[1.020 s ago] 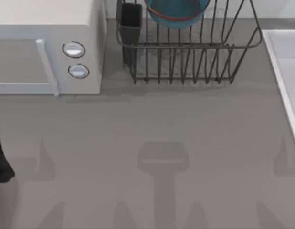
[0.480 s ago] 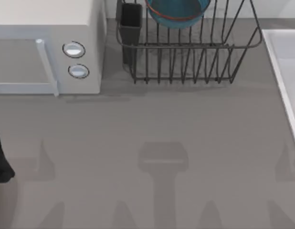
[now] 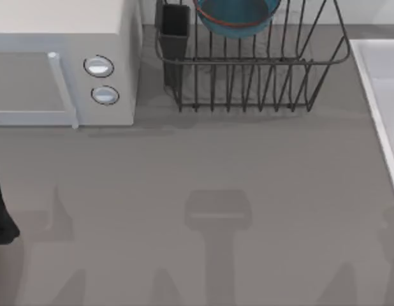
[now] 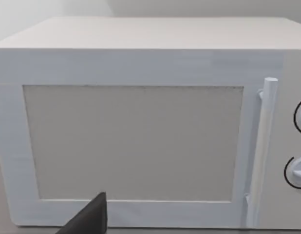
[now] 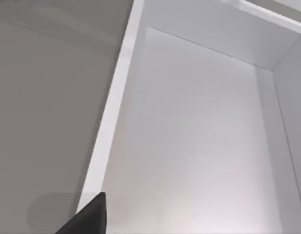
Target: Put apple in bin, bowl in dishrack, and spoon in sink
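Note:
The teal-blue bowl with its reddish rim sits inside the dark wire dishrack at the back middle of the table. The pale sink runs along the right edge, and the right wrist view looks down into its bare basin, with a dark bit of my right gripper at the rim. My left arm rests at the left edge. A dark bit of my left gripper faces the microwave door. The apple, spoon and bin are out of view.
A white microwave with two round knobs stands at the back left, and its door and handle are close in front of the left wrist. A black utensil cup sits at the rack's left corner. Open grey tabletop lies in front.
The arm shadow near the table's right edge has slid farther right and toward the front, nearly leaving the top view. The left arm, bowl and rack have not moved.

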You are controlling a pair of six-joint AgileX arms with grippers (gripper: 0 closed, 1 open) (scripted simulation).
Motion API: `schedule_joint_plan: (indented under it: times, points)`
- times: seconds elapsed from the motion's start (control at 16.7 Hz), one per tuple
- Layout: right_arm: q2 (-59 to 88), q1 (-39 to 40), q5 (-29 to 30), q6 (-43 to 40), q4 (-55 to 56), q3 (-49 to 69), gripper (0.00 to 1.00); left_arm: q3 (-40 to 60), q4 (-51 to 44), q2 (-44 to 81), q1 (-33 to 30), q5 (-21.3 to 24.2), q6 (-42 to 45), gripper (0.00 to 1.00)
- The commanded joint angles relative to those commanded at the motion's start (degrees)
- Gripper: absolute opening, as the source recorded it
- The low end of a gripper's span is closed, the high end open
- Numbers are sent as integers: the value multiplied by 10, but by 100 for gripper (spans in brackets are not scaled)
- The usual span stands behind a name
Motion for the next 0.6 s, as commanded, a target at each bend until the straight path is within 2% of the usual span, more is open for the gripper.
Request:
schedule_joint_plan:
  times: [0.18, 0.6]
  points:
    - [108, -27, -2, -178, -90, 65, 100, 0, 0, 0, 0, 0, 0, 100]
    - [357, -89, -13, -654, -293, 238, 100, 0, 0, 0, 0, 0, 0, 100]
